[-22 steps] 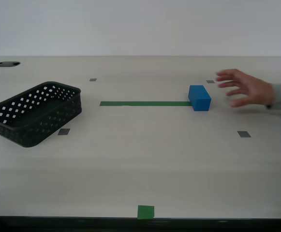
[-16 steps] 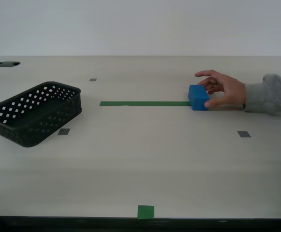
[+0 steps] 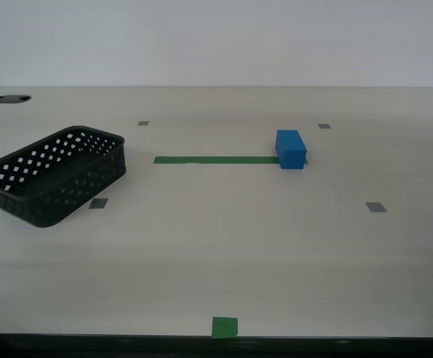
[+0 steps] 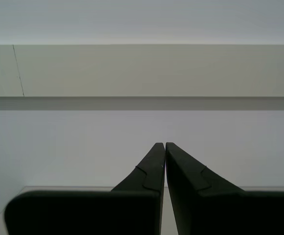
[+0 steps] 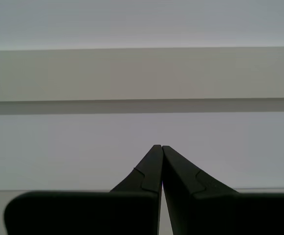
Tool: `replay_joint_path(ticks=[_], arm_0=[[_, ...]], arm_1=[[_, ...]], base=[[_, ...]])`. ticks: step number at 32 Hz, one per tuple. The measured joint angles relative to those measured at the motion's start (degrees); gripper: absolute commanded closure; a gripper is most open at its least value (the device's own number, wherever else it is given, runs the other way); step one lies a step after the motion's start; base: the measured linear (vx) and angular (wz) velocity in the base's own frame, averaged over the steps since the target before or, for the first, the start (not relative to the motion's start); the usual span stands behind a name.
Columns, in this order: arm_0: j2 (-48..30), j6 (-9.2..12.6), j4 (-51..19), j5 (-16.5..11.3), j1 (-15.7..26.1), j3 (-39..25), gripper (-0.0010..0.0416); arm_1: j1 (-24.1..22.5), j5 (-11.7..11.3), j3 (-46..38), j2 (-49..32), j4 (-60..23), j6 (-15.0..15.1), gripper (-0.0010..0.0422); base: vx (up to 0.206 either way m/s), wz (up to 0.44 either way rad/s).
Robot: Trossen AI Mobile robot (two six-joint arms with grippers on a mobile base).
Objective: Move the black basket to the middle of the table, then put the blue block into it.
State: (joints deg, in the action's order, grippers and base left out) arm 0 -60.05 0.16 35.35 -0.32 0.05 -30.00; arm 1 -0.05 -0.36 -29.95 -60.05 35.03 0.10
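Note:
The black basket [image 3: 54, 174] with perforated sides stands on the pale table [image 3: 223, 246] at the exterior view's left, skewed and empty. The blue block [image 3: 291, 149] sits at the right end of the green tape strip [image 3: 215, 159], right of the table's middle. Neither arm shows in the exterior view. My first gripper [image 5: 160, 147] is shut with its fingertips together, facing a plain wall with nothing between them. My second gripper [image 4: 163, 145] is shut the same way, facing the wall. Neither wrist view shows the basket or the block.
Small grey squares [image 3: 375, 206] dot the table. A green square [image 3: 224, 327] lies at the front edge. A dark hole [image 3: 11, 98] is at the far left back, and another dark mark at the far right back edge.
A person's hand reached in from the exterior view's right, took hold of the blue block and slid it a little left, then withdrew out of view. The basket has not moved.

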Motion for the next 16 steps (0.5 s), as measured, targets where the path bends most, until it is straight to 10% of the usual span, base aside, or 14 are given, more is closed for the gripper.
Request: replay_joint_path(ticks=[16], arm_0=[[0.0, 0.0, 0.0, 0.0, 0.0, 0.0, 0.0405]], arm_1=[[0.0, 0.0, 0.0, 0.0, 0.0, 0.0, 0.0412]], base=[[0.0, 0.0]])
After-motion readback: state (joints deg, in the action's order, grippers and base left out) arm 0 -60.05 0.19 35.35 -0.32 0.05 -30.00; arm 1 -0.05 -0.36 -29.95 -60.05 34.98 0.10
